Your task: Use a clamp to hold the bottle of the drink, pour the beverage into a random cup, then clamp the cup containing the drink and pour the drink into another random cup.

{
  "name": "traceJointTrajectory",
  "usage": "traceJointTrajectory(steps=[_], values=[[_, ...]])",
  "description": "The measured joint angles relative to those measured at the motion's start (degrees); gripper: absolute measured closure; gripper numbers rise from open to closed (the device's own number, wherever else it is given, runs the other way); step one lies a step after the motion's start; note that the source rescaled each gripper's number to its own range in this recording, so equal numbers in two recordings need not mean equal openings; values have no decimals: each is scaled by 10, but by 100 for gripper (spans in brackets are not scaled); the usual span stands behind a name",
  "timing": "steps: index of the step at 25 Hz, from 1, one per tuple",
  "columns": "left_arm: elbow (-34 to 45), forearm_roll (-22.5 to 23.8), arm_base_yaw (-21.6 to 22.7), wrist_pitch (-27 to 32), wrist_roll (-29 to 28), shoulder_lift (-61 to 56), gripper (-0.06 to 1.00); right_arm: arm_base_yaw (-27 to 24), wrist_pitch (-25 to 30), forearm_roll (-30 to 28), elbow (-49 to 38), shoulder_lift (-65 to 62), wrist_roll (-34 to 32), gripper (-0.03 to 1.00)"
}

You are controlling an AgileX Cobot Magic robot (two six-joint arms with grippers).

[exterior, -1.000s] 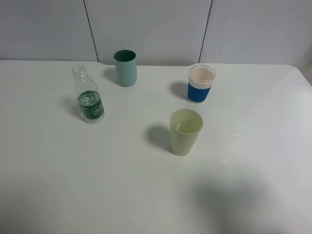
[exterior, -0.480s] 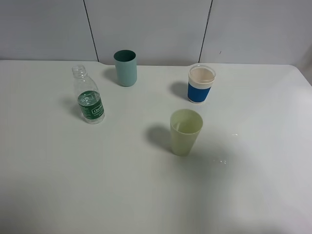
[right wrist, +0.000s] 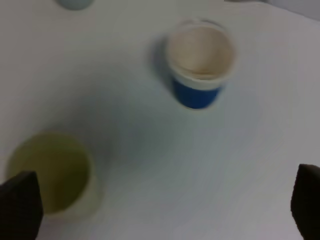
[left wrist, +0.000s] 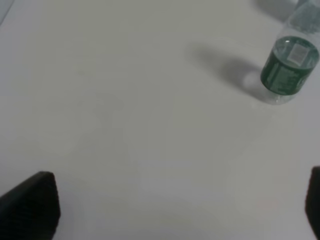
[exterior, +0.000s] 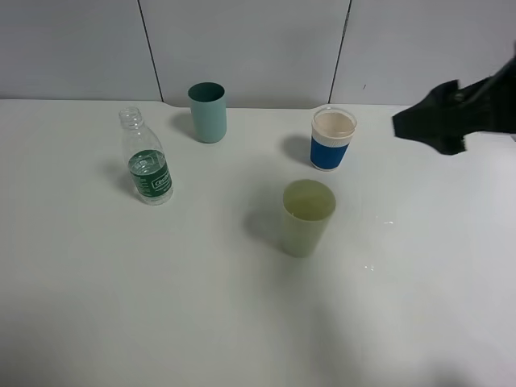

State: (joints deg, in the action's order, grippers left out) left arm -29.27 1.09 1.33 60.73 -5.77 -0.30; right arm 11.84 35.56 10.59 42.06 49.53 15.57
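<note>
While free-standing, bottle (exterior: pixel 147 165) upright, neck up

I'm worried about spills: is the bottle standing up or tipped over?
Upright. The bottle stands on its base on the table, neck pointing up, with nothing touching it.

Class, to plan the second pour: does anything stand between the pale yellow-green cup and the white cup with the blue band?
Nothing visible does. Only bare table lies between the yellow-green cup and the blue-banded cup. The teal cup and the bottle stand well off to the left.
</note>
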Motion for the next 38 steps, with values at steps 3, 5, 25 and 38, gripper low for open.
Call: traceJointTrajectory(steps=[3, 5, 25, 38], values=[[0, 0, 0, 0, 0, 0, -6, 47, -27, -2, 0, 28, 1, -3], [0, 0, 0, 0, 0, 0, -6, 88, -42, -7, 0, 52, 1, -3], [0, -1, 0, 0, 0, 0, -6, 260, -116, -116, -15, 212, -119, -3], [0, -1, 0, 0, 0, 0, -6, 260, -113, -31, -20, 243, -57, -3]])
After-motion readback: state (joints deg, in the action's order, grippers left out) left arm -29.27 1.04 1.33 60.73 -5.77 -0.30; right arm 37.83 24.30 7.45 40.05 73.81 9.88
